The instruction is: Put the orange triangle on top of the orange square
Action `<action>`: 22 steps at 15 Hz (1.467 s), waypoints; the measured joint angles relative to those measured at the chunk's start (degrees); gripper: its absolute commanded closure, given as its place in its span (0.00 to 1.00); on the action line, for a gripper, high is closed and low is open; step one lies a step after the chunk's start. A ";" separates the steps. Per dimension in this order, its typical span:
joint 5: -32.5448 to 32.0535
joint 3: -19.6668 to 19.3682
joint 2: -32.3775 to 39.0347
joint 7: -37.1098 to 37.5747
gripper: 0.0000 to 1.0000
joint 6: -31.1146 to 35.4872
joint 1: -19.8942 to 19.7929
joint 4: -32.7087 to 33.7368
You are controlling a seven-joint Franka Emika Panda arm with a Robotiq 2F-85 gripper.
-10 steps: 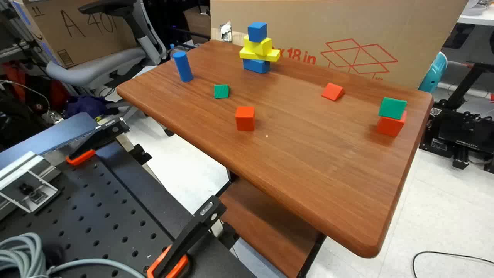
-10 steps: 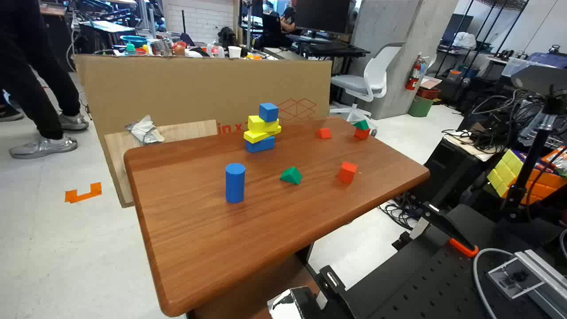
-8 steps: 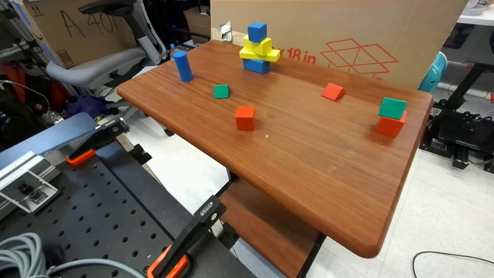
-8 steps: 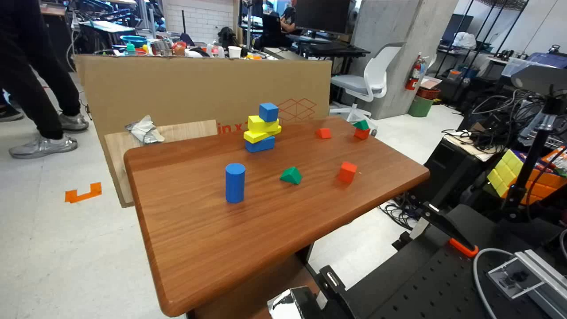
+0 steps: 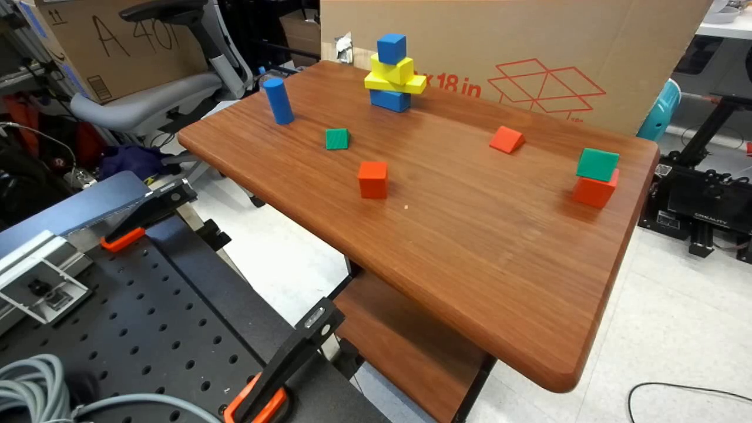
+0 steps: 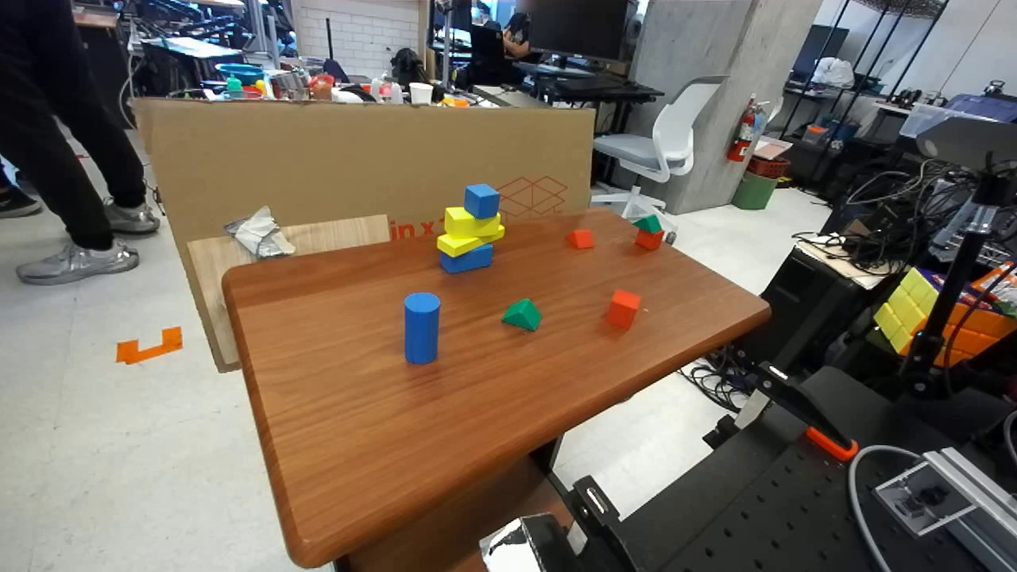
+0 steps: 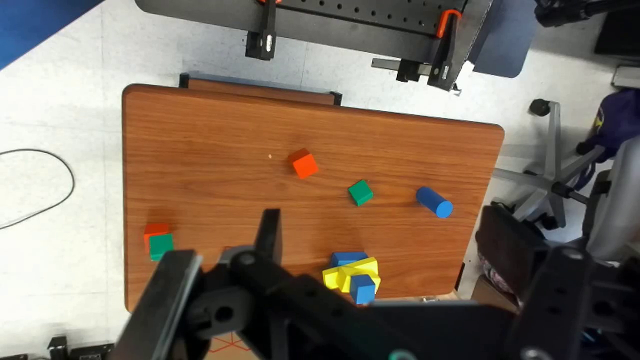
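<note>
Fingers spread; green wedge sits between orange square and upright blue cylinder

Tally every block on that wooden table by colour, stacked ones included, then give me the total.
Orange: 3 (square, triangle, covered block)
Blue: 3 (cylinder, top cube, base block)
Yellow: 2 (upper block, lower bar)
Green: 2 (lone wedge, stacked wedge)
Total: 10 blocks

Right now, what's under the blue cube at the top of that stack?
A yellow block, then a second yellow block, then a wider blue block at the bottom. Where they touch, the faces are covered.
</note>
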 measured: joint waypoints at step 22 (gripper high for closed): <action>-0.03 9.94 36.47 13.03 0.00 16.26 -5.13 20.30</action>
